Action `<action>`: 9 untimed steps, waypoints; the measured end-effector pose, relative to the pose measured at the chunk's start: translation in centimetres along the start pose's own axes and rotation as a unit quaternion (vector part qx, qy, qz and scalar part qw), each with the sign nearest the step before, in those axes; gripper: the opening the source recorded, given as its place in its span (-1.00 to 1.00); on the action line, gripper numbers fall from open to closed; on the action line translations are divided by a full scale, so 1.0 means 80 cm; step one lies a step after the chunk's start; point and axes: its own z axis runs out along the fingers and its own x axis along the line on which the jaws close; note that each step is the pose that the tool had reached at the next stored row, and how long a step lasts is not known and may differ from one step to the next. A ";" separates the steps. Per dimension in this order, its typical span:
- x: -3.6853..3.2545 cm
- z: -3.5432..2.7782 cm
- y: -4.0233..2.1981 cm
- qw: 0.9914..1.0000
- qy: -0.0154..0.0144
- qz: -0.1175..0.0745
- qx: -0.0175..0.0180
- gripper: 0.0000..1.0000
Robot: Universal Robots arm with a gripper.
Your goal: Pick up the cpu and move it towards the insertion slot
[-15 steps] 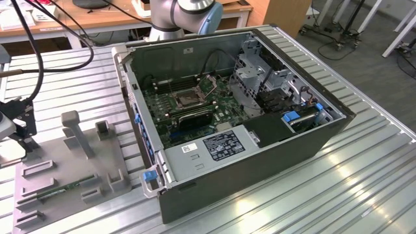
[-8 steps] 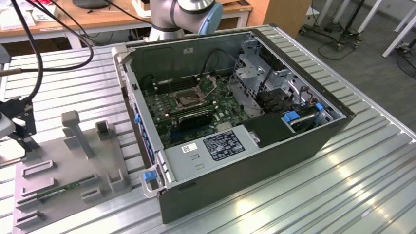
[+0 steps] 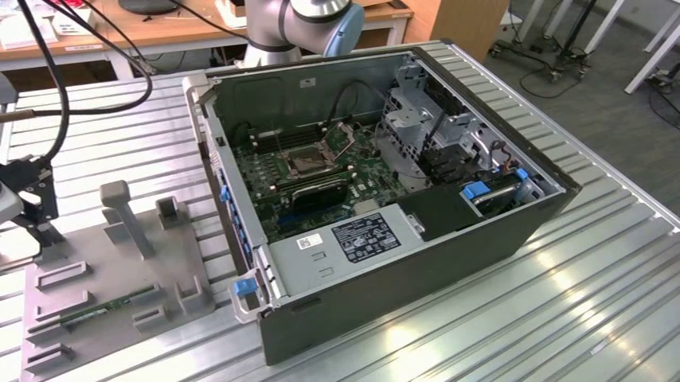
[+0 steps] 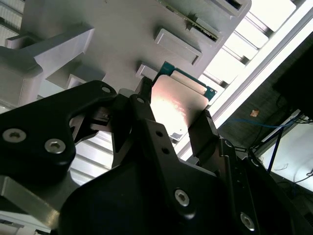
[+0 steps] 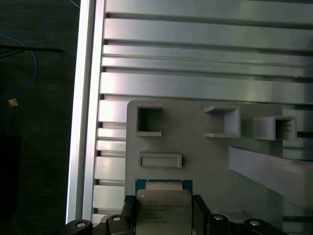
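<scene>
The cpu (image 5: pixel 164 210) sat clamped between the two black fingers (image 5: pixel 198 215) of the end effector (image 5: pixel 164 218), one finger pressed against each opposite side edge. Its silvery metal lid faced the wrist cameras, and its green board edge pointed away from the end effector, toward a shallow rectangular pocket (image 5: pixel 160 160) in the grey fixture plate (image 5: pixel 215 166). The chip was close to square, so no long axis could be made out.

In the second wrist view the cpu (image 4: pixel 176 103) appeared at an angle. A green corner stuck out past the lid, and the lid caught a bright glare. The same view took in a thin green memory stick (image 4: pixel 188 17) lying in the fixture farther off. The first wrist view instead showed three square open pockets in the fixture beyond the chip, and the slatted aluminium table (image 5: pixel 195 58) under it.

The exterior view showed the insertion slot (image 3: pixel 308 163), a dark square socket in a silver frame on the green motherboard (image 3: pixel 367 187) inside the open computer case (image 3: pixel 425 263). In this view the end effector (image 3: pixel 41 231) hung over the fixture at the exterior view's left. It was well apart from the slot, with the case wall between them.
</scene>
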 end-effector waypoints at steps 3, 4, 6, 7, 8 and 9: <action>0.0000 -0.0009 0.0001 1.000 0.000 0.000 0.000 0.09; 0.0000 -0.0012 0.0001 1.000 0.000 0.000 0.000 0.09; 0.0000 -0.0017 0.0001 1.000 0.000 0.000 0.000 0.09; 0.0000 -0.0019 0.0001 1.000 0.000 0.000 0.000 0.09; 0.0000 -0.0038 0.0002 1.000 0.000 0.000 0.000 0.09; 0.0000 -0.0052 0.0002 1.000 0.000 0.000 0.000 0.09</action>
